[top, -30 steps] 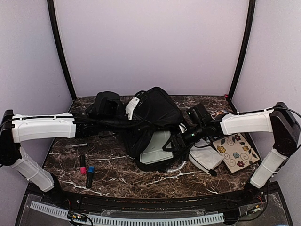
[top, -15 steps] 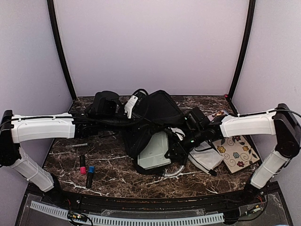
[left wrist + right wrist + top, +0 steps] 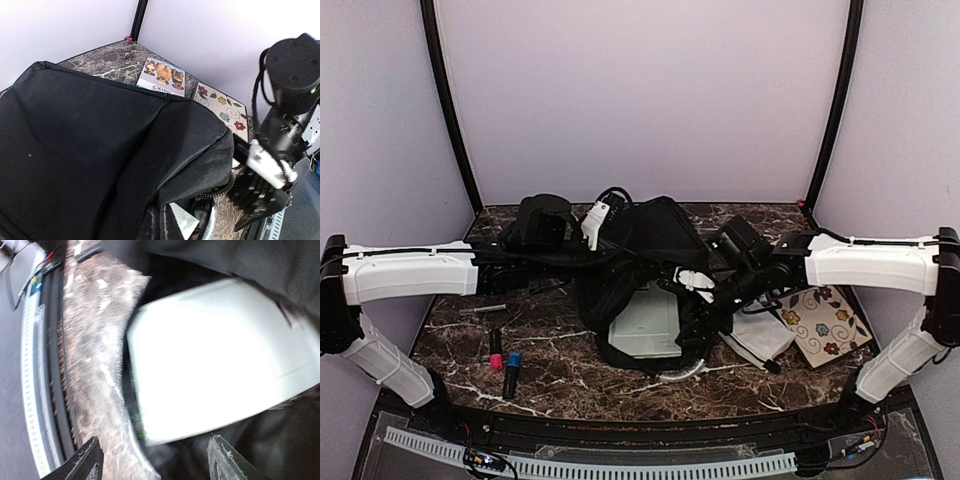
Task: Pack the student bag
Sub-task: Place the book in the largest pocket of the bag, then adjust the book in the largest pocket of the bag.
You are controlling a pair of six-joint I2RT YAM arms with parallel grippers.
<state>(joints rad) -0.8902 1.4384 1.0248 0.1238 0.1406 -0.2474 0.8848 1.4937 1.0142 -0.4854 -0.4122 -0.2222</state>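
- Student bag (image 3: 655, 235) sits mid-table, slumped, black fabric raised like a tent, mouth turned toward the near edge.
- Pale flat slab (image 3: 645, 322), book or case, cannot tell which, lies in the open mouth. Far end is under the flap, near end pokes out.
- Left gripper (image 3: 603, 213) is at the bag's top on the far-left side, apparently holding the flap up. Its wrist view is largely filled with black fabric, and the jaws are closed.
- Right gripper (image 3: 152, 460) is at the slab's near-right side. Wrist view is blurred, but its fingers (image 3: 85, 462) are spread wide, with the slab ahead of them and nothing pinched.
- Step in hand, as I read it: seating the slab inside the bag. Task looks partway done at best.
- Next move likely calls for nudging the slab deeper along the bag floor while the flap is kept high. The slab's edge could snag on the fabric lip.
- White pouch (image 3: 760, 335) lies just right of the bag, with a floral card (image 3: 820, 320) beyond it.
- Picture booklet (image 3: 161, 75) lies toward the far-right corner.
- Pink-capped marker (image 3: 495, 350) and blue-capped marker (image 3: 511, 372) lie side by side on the marble table (image 3: 570, 385), well left of the bag. All are presumably yet to be packed.
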